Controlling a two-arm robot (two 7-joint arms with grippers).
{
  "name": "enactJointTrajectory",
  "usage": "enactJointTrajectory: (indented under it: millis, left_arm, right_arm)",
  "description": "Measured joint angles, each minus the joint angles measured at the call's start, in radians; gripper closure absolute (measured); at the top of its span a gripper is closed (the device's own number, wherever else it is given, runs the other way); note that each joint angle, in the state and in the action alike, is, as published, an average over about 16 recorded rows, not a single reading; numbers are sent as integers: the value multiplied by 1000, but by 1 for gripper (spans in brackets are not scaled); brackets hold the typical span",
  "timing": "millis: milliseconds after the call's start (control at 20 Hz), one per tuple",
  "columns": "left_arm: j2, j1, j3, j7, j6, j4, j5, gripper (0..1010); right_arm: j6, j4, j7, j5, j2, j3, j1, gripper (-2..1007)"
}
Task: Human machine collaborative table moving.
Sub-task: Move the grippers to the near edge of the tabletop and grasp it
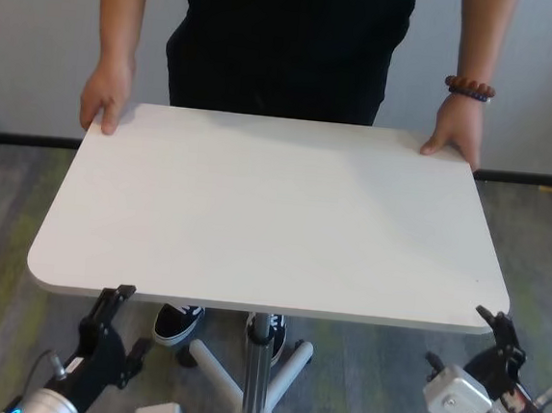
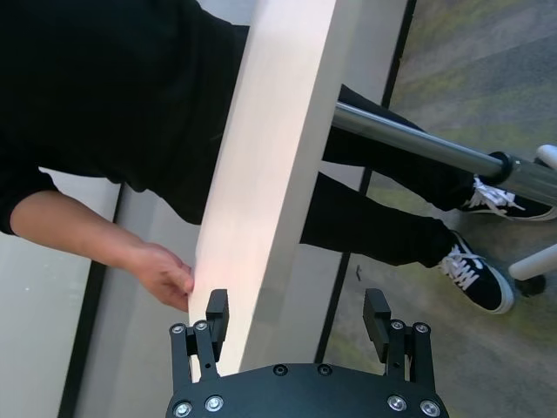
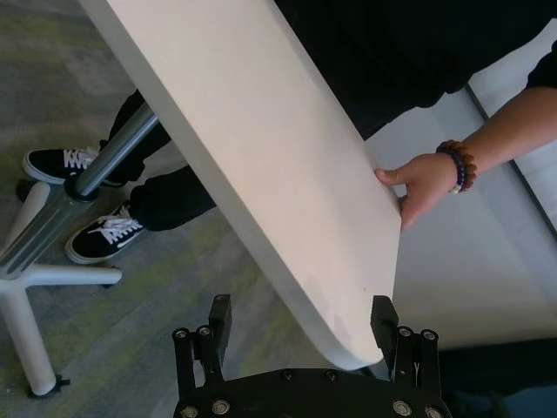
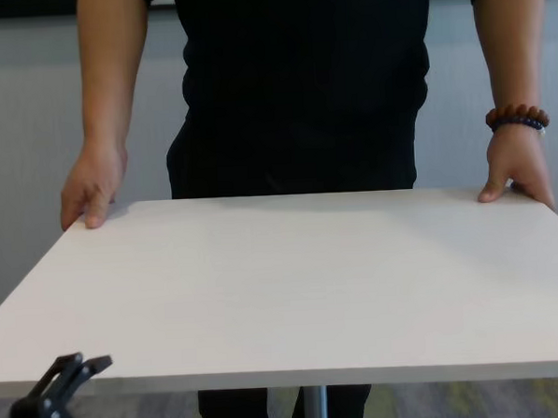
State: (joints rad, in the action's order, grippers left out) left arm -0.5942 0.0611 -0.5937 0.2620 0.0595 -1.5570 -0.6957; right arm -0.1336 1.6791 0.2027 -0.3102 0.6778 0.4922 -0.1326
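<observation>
The white table (image 1: pixel 266 215) stands on its silver pole (image 1: pixel 258 364) in front of me. The human (image 1: pixel 290 43) in black stands at the far side with one hand (image 1: pixel 106 95) on each far corner; the hand on the right wears a bead bracelet (image 1: pixel 470 88). My left gripper (image 2: pixel 297 315) is open at the near left edge, and the thin tabletop (image 2: pixel 270 165) runs between its fingers. My right gripper (image 3: pixel 301 315) is open at the near right corner (image 3: pixel 348 322), which sits between its fingers. Both show in the head view, left gripper (image 1: pixel 113 296) and right gripper (image 1: pixel 494 320).
A white star-shaped base (image 1: pixel 240 397) spreads on the carpet under the pole. The human's black shoes (image 1: pixel 177 323) stand close to it. A grey wall runs behind the human. Carpet lies open on both sides of the table.
</observation>
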Motion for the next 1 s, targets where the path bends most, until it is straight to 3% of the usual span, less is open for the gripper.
enactJointTrajectory:
  millis: [350, 1000]
  left_arm:
    - [42, -37, 5, -1, -2, 49, -24, 7]
    - [85, -55, 60, 26, -29, 102, -14, 7]
  right_arm:
    - [-8, -21, -38, -29, -23, 8, 43, 0]
    - [-35, -56, -109, -85, -71, 28, 118, 0]
